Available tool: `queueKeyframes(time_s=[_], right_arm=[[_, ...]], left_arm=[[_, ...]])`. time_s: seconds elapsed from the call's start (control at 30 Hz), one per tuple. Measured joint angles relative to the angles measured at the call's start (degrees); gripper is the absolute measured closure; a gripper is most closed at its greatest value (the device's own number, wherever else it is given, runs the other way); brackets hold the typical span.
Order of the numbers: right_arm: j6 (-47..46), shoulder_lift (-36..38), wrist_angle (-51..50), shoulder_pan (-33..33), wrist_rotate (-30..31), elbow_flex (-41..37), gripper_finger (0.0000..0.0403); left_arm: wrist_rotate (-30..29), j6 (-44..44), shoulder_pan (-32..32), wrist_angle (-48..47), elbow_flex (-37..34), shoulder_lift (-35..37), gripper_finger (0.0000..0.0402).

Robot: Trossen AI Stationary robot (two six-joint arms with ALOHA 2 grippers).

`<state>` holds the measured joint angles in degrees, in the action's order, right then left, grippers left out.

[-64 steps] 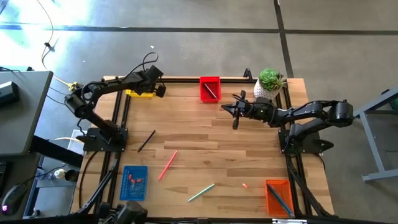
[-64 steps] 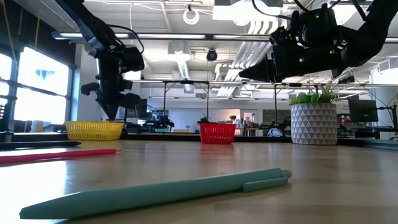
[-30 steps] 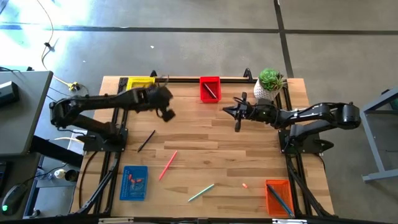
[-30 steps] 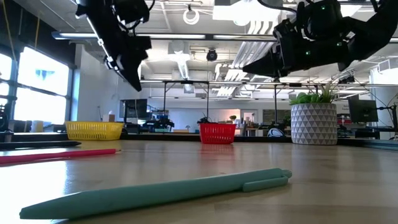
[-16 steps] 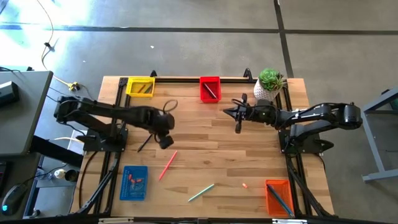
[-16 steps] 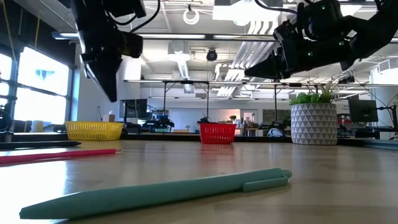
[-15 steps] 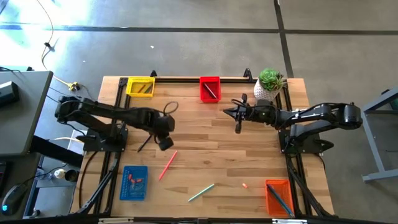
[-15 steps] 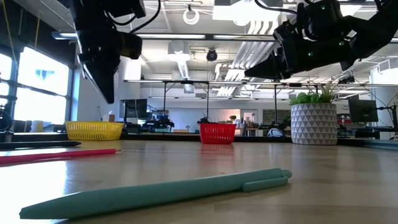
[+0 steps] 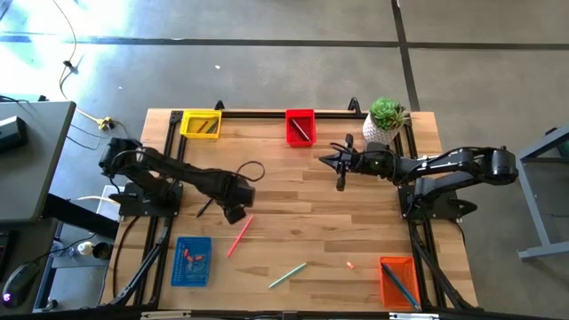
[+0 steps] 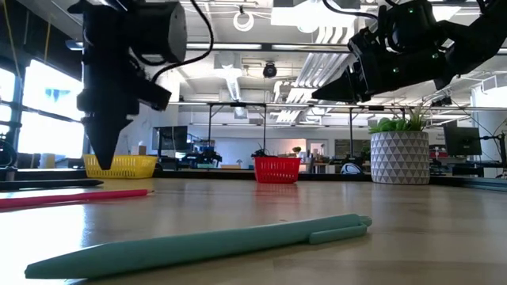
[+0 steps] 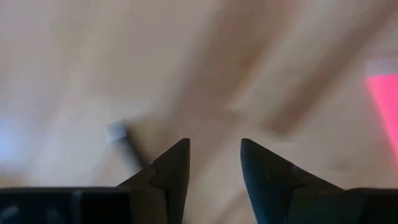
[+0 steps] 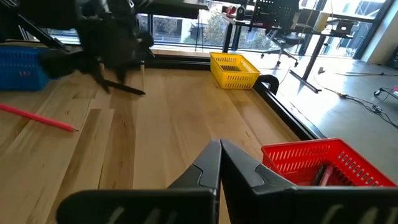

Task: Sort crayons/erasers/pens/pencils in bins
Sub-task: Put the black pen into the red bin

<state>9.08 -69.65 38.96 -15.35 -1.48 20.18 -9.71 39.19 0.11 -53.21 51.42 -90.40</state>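
My left gripper (image 9: 236, 214) points down, open, low over the wood between a black pen (image 9: 209, 202) and a pink pencil (image 9: 240, 235); nothing is between its fingers (image 11: 214, 146). The wrist view shows the pen (image 11: 127, 148) just beside one finger. A green pen (image 9: 287, 275) and a small red piece (image 9: 351, 264) lie nearer the front edge. The yellow bin (image 9: 200, 123) and red bin (image 9: 300, 126) stand at the far edge, the blue bin (image 9: 191, 260) and orange bin (image 9: 397, 280) near the front. My right gripper (image 9: 338, 169) hangs shut, level, near the red bin.
A white plant pot (image 9: 384, 120) stands at the far right corner, close behind my right arm. Black frame rails run along the table's edges. Bare wood lies in the middle between the two grippers.
My left gripper has swung from near the table's far edge toward its near edge and come down, tipping until it points straight down, close over the wood beside the black pen. The right arm has kept still.
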Motion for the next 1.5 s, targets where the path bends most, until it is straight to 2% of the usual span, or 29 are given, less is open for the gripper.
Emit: queueKeyframes(time_s=[0.07, 0.17, 0.37, 0.53, 0.83, 1.2, 1.5], right_arm=[[0.1, 0.0, -0.1, 0.0, 0.0, 0.0, 0.0403], [0.2, 0.0, -0.2, 0.0, 0.0, 0.0, 0.0403], [0.0, 0.0, -0.3, 0.0, 0.0, 0.0, 0.0403], [0.0, 0.0, -0.3, 0.0, 0.0, 0.0, 0.0403], [0.2, 0.0, -0.2, 0.0, 0.0, 0.0, 0.0403], [0.2, 0.0, -0.2, 0.0, 0.0, 0.0, 0.0403], [0.0, 0.0, -0.2, 0.0, 0.0, 0.0, 0.0403]], left_arm=[[-1.9, -0.4, 1.7, -3.4, -0.1, 0.0, 0.0268], [-2.2, -3.5, 5.2, -3.5, -0.8, 1.4, 0.0271], [2.9, -8.2, 13.5, -0.3, -7.5, 4.5, 0.0272], [5.2, -9.5, 17.4, 2.1, -11.4, 5.3, 0.0272], [9.6, -11.9, 18.8, 7.0, -14.8, 5.8, 0.0279], [11.2, -13.4, 19.0, 9.7, -16.0, 7.8, 0.0376], [11.9, -10.8, 19.0, 15.8, -16.5, 14.5, 0.0391]])
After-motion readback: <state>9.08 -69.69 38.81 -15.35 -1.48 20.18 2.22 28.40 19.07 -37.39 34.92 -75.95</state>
